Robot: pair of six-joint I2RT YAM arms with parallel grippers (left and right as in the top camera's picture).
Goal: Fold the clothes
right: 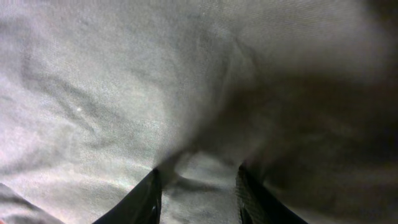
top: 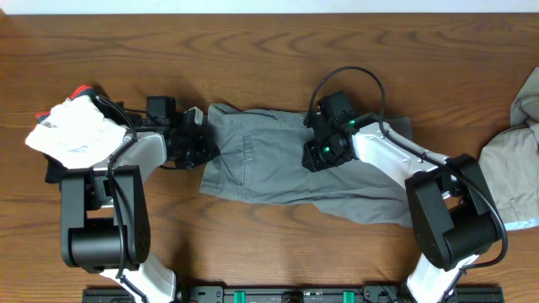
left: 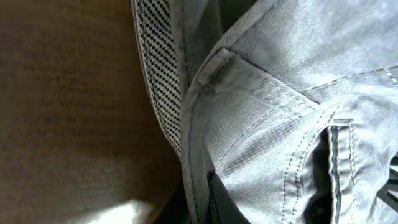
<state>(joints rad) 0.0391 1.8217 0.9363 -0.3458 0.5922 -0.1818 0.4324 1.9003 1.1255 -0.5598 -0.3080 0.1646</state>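
While the grey shorts (top: 269,168) lie folded in half mid-table, left gripper (top: 200,139) sits clenched on their 9 o'clock waistband; right gripper (top: 315,154) straddles mid-cloth, grip unclear. Another fold starting, I'd judge; next needs waistband carried toward 3 o'clock

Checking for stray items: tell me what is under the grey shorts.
The wooden table shows around the grey shorts, which lie folded in half on it. The left tool pinches their waistband edge. Anything beneath the cloth is covered.
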